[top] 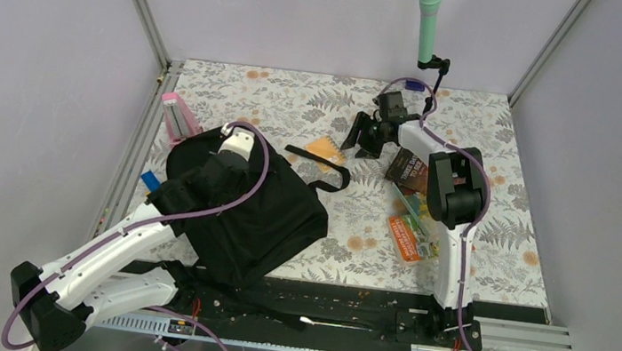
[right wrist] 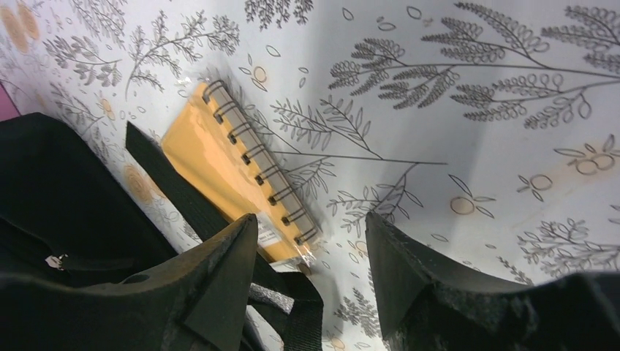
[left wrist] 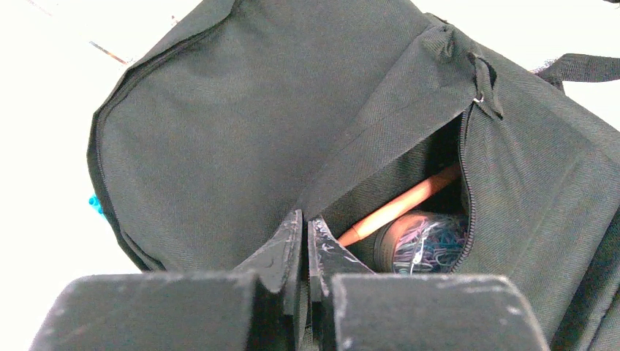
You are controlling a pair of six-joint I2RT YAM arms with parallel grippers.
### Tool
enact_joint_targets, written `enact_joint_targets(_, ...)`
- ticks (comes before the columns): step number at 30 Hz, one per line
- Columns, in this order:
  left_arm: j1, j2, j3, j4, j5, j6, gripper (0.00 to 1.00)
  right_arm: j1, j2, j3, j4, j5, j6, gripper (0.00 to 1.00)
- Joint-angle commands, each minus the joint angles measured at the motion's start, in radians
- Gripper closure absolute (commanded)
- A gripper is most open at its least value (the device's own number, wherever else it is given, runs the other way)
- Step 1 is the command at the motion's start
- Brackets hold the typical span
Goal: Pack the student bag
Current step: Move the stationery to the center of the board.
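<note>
The student bag (top: 258,214), a soft black backpack, lies at the left of the table. My left gripper (top: 218,171) rests on top of it, shut on the fabric edge of the zip pocket (left wrist: 305,219). The pocket (left wrist: 439,183) gapes open; an orange pencil (left wrist: 409,201) and a clear tub of coloured paper clips (left wrist: 428,245) lie inside. My right gripper (top: 357,136) hangs open over the table (right wrist: 311,234), just beside an orange spiral notebook (right wrist: 227,161). A black bag strap (right wrist: 183,197) crosses the notebook's edge.
Under the right arm lie a dark book (top: 408,170), an orange packet (top: 404,238) and a clear box of coloured bits (top: 419,211). A pink object (top: 179,115) and a blue one (top: 151,181) sit left of the bag. A green microphone (top: 428,15) stands at the back.
</note>
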Motion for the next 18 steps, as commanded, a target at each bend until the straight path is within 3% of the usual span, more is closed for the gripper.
enact_joint_targets(1,0.007,-0.040,0.052,0.063,-0.010,0.001,1.00,0.006,0.040,0.048,0.009,-0.035,0.030,0.38)
enact_joint_targets(18,0.007,-0.049,0.053,0.063,0.021,-0.003,1.00,0.038,0.046,0.060,-0.017,-0.073,0.015,0.45)
